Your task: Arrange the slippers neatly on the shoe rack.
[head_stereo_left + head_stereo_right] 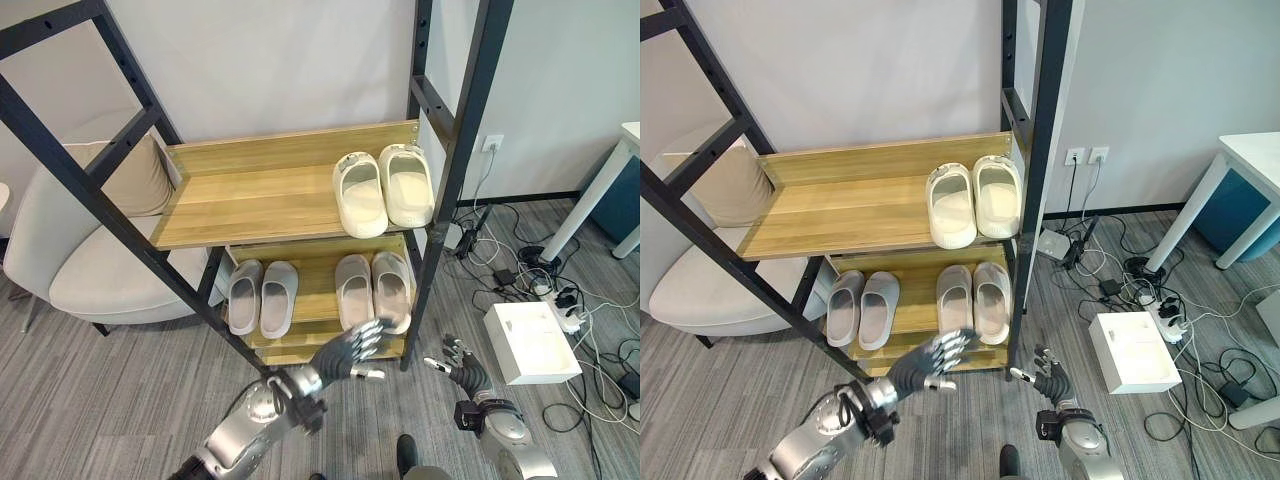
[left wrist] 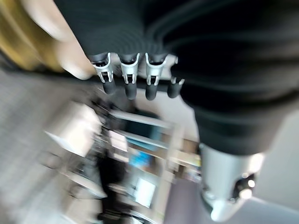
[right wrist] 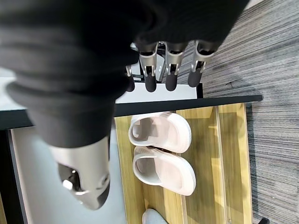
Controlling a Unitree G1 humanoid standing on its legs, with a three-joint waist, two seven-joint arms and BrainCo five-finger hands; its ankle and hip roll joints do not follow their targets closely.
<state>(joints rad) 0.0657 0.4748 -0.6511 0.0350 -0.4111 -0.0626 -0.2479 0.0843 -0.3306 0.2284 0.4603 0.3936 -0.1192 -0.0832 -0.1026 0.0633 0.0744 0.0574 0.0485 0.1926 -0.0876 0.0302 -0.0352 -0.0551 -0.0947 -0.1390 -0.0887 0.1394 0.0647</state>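
Note:
A wooden shoe rack (image 1: 250, 200) in a black frame holds three pairs of slippers. A cream pair (image 1: 383, 188) lies side by side on the upper shelf at its right end. On the lower shelf sit a grey pair (image 1: 261, 296) at the left and a beige pair (image 1: 373, 289) at the right, also seen in the right wrist view (image 3: 161, 151). My left hand (image 1: 350, 353) hovers open in front of the lower shelf, just before the beige pair, holding nothing. My right hand (image 1: 462, 366) hangs open to the right of the rack, above the floor.
A beige armchair (image 1: 90, 250) with a cushion stands left of the rack. A white box (image 1: 530, 342), a power strip and many cables lie on the floor at the right. A white table leg (image 1: 585, 200) stands at the far right.

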